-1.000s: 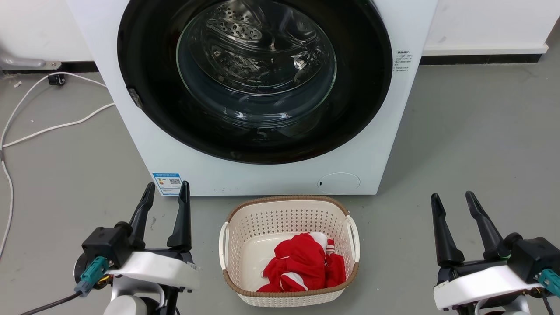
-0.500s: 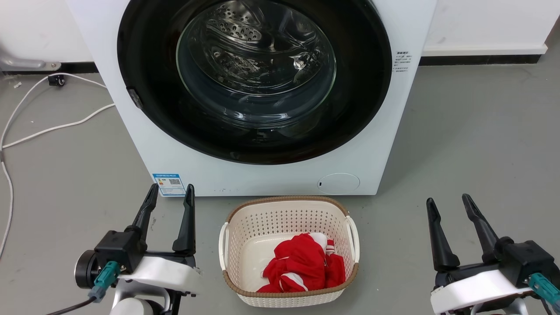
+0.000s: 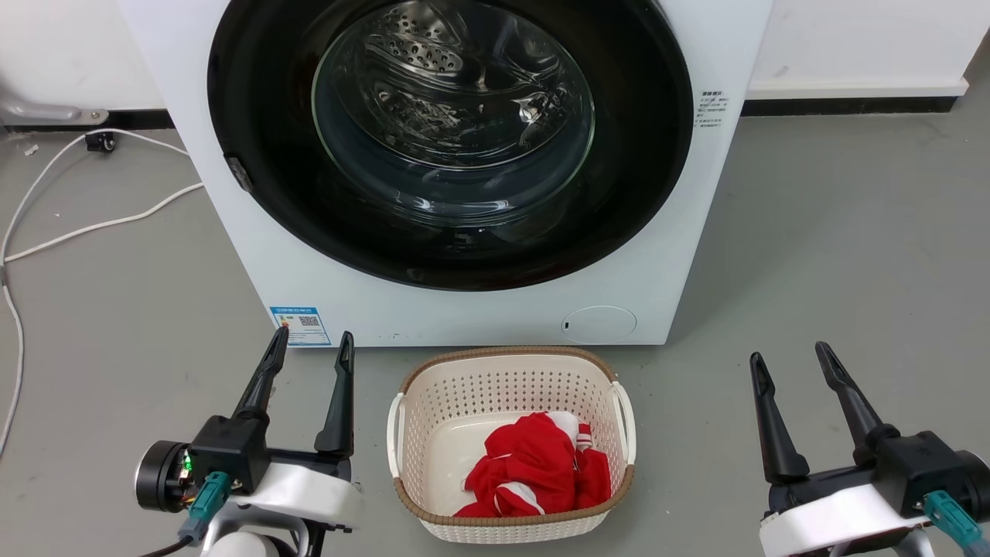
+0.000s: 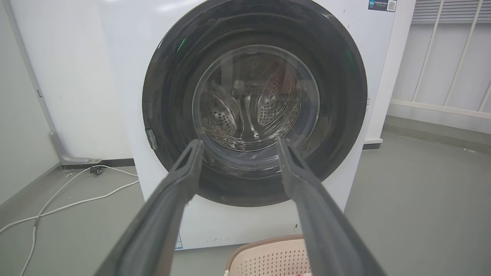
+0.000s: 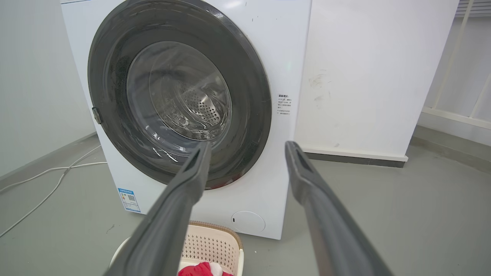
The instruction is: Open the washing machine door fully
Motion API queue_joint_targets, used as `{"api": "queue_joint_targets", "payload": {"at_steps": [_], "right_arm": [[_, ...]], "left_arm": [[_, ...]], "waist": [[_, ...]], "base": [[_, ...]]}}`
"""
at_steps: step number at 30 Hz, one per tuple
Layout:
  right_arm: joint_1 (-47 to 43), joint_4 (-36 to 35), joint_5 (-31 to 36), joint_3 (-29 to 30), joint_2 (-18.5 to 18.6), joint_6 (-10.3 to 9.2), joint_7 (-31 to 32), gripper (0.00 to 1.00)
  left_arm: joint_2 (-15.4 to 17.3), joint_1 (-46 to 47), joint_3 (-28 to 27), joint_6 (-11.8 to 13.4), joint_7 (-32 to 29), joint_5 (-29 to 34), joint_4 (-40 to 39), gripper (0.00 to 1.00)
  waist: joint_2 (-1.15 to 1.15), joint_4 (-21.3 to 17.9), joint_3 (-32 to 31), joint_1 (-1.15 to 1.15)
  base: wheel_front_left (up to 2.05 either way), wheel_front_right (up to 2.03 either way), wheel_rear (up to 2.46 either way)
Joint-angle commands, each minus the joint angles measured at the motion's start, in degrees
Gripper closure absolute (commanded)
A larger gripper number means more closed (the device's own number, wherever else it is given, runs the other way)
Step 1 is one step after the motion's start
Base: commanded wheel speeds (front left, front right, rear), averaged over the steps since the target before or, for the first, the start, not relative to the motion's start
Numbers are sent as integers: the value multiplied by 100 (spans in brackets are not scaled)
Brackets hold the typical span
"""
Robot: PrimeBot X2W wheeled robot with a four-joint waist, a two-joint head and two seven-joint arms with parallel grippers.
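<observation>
The washing machine door [image 3: 642, 155] is a large glossy black round with a clear glass bowl at its centre, lying flush against the white machine front [image 3: 232, 232]. A small latch tab [image 3: 238, 173] sits on its left rim. The same door [image 4: 172, 96] faces the left wrist camera, and the door [image 5: 249, 96] appears at an angle in the right wrist view. My left gripper [image 3: 313, 337] hangs open at lower left, well short of the machine. My right gripper [image 3: 789, 356] is open at lower right, over bare floor. Nothing is between either pair of fingers.
A cream laundry basket [image 3: 402, 422] holding red-and-white cloth [image 3: 534, 468] stands on the floor right in front of the machine, between my arms. White cables [image 3: 93, 224] trail over the grey floor at left. A white wall with a dark skirting runs behind.
My left gripper has shifted right and slightly lower, its wrist rolling. The right gripper has dropped a little and edged left. The door has not moved.
</observation>
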State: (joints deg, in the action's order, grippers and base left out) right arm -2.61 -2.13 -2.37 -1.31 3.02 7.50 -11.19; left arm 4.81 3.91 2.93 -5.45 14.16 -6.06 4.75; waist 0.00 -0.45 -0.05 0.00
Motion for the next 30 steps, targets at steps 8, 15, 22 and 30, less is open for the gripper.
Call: {"api": "queue_joint_targets", "payload": {"at_steps": [8, 15, 22, 30], "right_arm": [[-63, -62, 301, -21, -25, -3, -104, 0], [-66, -27, 204, -1, -25, -3, -111, 0], [-43, 11, 148, -3, -25, -3, -134, 0], [-10, 101, -338, -39, -25, -3, -178, 100]], "left_arm": [[-46, -77, -51, -6, 111, 343, -17, 0], [-87, -98, -102, -42, 117, 292, 23, 0], [-116, -75, -143, -51, 117, 300, 41, 0], [-148, -66, -183, -79, 117, 325, 69, 0]], "waist": [[0, -1, -7, 0], [0, -1, -20, 0], [0, 3, -18, 0], [0, -7, -17, 0]], "base": [[0, 0, 0], [0, 0, 0], [0, 0, 0], [0, 0, 0]]}}
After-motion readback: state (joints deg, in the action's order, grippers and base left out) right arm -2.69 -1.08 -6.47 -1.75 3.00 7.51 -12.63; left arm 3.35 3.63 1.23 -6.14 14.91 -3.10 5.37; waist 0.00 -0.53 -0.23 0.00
